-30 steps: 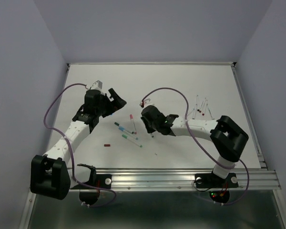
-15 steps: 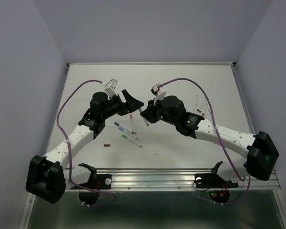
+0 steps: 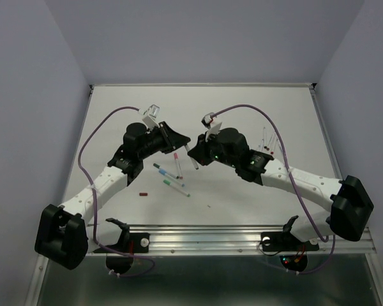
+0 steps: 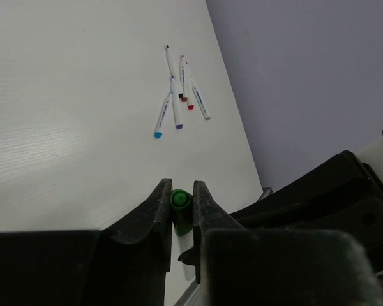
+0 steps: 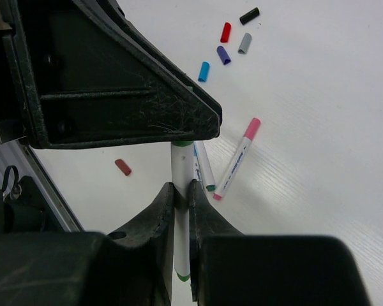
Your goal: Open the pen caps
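Pulling apart is made easy here: the green cap [image 4: 180,205] is squeezed tight in the closed jaws of the left gripper [image 4: 182,190], and the white pen barrel [image 5: 181,167] is pinched by the right gripper [image 5: 181,191], up above the table [image 3: 255,102].

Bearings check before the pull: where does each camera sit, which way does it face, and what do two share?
Top: above, behind the robot, facing down at the table; left arm and right arm show.
Left wrist: on its arm, facing right past the left gripper, shut on the green cap.
Right wrist: on its arm, facing left past the right gripper, shut on the pen.
Both wrist views share that pen.
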`<action>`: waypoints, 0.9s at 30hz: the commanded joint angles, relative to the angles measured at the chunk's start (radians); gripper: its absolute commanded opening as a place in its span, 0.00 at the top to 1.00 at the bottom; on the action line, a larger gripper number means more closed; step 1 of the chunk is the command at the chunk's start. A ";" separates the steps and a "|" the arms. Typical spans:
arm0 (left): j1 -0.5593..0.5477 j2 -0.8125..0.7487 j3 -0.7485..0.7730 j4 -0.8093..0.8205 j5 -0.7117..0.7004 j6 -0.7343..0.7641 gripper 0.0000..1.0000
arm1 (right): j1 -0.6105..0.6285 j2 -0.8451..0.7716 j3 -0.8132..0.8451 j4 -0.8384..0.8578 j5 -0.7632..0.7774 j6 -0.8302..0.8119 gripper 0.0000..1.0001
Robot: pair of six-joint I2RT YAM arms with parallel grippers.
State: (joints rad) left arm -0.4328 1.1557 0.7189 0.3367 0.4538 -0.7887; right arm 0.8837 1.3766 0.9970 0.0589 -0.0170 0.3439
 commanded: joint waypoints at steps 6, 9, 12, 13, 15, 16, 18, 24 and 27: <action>-0.017 0.004 0.028 0.051 -0.043 0.005 1.00 | -0.005 0.004 0.014 0.024 -0.079 -0.028 0.99; -0.017 0.001 0.033 0.051 -0.066 -0.004 1.00 | -0.014 0.027 0.015 -0.024 -0.112 -0.052 0.99; -0.017 -0.005 0.057 0.047 -0.118 -0.003 1.00 | -0.014 0.053 0.003 -0.070 -0.173 -0.108 0.99; -0.017 -0.005 0.069 0.039 -0.142 -0.001 1.00 | -0.014 0.059 -0.003 -0.097 -0.191 -0.135 0.99; -0.015 0.012 0.126 0.018 -0.207 0.014 1.00 | -0.014 0.064 -0.046 -0.126 -0.243 -0.144 0.99; -0.014 0.022 0.146 0.009 -0.233 0.025 1.00 | -0.014 0.064 -0.066 -0.133 -0.268 -0.144 0.99; -0.003 0.057 0.213 -0.016 -0.286 0.039 1.00 | 0.014 0.056 -0.125 -0.143 -0.328 -0.135 0.99; 0.069 0.127 0.295 0.008 -0.366 0.025 1.00 | 0.098 -0.010 -0.248 -0.102 -0.392 -0.077 0.99; 0.100 0.140 0.309 0.021 -0.380 0.014 1.00 | 0.107 -0.049 -0.291 -0.077 -0.411 -0.040 0.99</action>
State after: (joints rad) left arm -0.4175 1.3159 0.9134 0.1200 0.2409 -0.7750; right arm 0.9085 1.3640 0.7792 0.1268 -0.2314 0.2646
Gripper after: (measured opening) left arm 0.265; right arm 0.123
